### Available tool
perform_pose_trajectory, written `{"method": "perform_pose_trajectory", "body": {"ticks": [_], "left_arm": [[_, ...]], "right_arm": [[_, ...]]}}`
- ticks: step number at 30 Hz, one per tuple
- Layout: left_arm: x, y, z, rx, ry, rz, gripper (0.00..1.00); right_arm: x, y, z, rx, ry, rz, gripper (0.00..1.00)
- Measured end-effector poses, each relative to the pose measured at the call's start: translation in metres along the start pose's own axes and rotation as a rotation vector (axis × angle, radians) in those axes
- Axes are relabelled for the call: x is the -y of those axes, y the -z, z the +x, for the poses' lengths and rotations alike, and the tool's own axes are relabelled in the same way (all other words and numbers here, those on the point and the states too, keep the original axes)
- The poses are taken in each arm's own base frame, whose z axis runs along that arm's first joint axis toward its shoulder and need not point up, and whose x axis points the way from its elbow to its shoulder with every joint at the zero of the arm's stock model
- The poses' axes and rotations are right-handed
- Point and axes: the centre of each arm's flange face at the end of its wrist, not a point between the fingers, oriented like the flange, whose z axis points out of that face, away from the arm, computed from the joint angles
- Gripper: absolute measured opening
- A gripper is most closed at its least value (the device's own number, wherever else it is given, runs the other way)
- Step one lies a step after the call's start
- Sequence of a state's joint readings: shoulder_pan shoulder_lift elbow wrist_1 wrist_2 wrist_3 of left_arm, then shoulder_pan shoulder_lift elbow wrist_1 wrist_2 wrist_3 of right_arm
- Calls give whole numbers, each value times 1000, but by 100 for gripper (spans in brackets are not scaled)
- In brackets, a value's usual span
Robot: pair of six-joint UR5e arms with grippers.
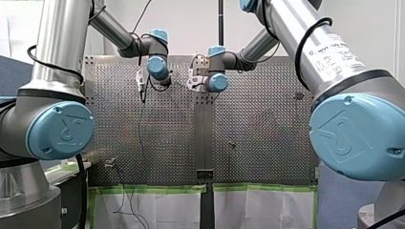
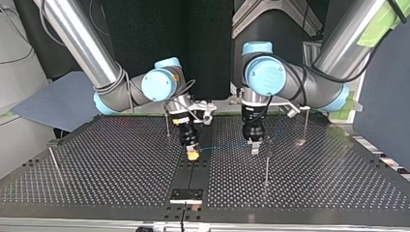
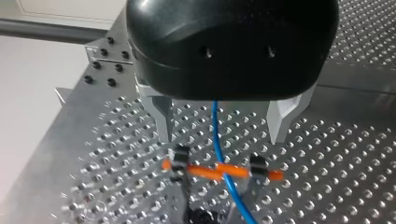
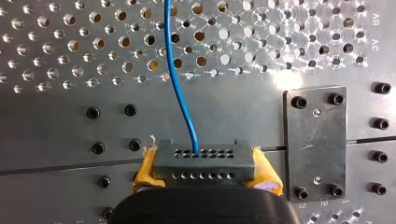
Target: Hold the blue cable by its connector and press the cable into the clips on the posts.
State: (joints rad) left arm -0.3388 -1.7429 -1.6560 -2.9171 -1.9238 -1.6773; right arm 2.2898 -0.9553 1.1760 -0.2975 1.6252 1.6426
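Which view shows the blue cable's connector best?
Right wrist view: the connector sits close up between the yellow pads of my right pincer. Top view: too small to tell. Front and left wrist views: not shown.

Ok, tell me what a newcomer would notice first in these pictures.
The thin blue cable stands out against the perforated metal table, leaving a dark connector clamped between my right gripper's yellow pads. It runs across the table's middle to my left gripper, whose metal fingers stand open on either side of it.
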Motion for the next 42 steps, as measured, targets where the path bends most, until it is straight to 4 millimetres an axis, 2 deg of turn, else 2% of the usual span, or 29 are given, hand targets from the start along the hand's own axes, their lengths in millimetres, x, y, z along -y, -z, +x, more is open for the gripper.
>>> {"method": "perform_pose_trajectory", "body": {"ticks": [9,16,17,18,19,20,21,22,23,24,25,26,27,42], "left_arm": [[2,-21,-20,37,14,-7,100],[4,-24,-23,41,11,4,100],[4,-24,-23,41,8,1,95],[4,-24,-23,42,6,-1,79],[4,-23,-23,42,2,-4,79],[4,-23,-23,42,-1,-5,68],[5,-23,-23,43,-4,-7,50],[5,-23,-23,43,-6,-10,50],[5,-22,-23,43,-7,-11,44],[5,-22,-23,44,-8,-13,27],[6,-22,-23,44,-6,-12,27],[6,-22,-23,46,-4,-11,10],[7,-22,-23,48,-2,-9,0],[14,-18,-22,53,16,-4,0]], "right_arm": [[-2,-1,0,-2,4,-5,0],[-3,-1,0,-3,5,-5,0],[-3,-1,0,-3,5,-5,0],[-4,-1,0,-3,5,-5,0],[-4,-1,0,-3,6,-5,0],[-4,-1,0,-3,6,-6,0],[-4,-1,0,-3,6,-5,0],[-4,-1,0,-3,6,-5,0],[-4,-1,0,-3,6,-5,0],[-4,-1,0,-3,6,-5,0],[-4,-1,0,-4,6,-5,0],[-4,-1,0,-4,6,-5,0],[-4,-1,0,-3,6,-5,0],[-4,-1,0,1,6,-8,0]]}}
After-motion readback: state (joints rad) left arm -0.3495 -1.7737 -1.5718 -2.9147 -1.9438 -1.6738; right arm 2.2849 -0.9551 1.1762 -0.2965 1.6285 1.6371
